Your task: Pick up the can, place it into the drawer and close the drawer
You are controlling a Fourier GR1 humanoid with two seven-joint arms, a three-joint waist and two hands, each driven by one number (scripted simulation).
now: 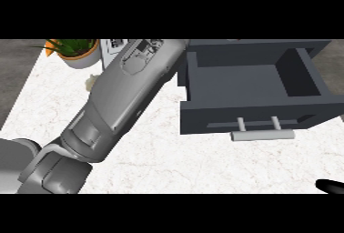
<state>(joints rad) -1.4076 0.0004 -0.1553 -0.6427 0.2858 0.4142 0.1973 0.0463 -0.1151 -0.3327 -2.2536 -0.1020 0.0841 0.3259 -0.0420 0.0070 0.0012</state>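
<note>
The left forearm [124, 95] is stretching across the surface [201, 164] beside the open drawer [252, 82], its hand hidden, grip untellable. No can is showing; judging by this, the pick-up step is underway, and finding the can comes next.

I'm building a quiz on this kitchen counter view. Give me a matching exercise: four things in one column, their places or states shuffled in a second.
1. drawer
2. drawer handle
3. potted plant
4. left forearm

A. top left corner
B. pulled open, nothing visible inside
C. pale bar on the dark front
D. stretching diagonally up the counter

Pairs: 1-B, 2-C, 3-A, 4-D
</note>
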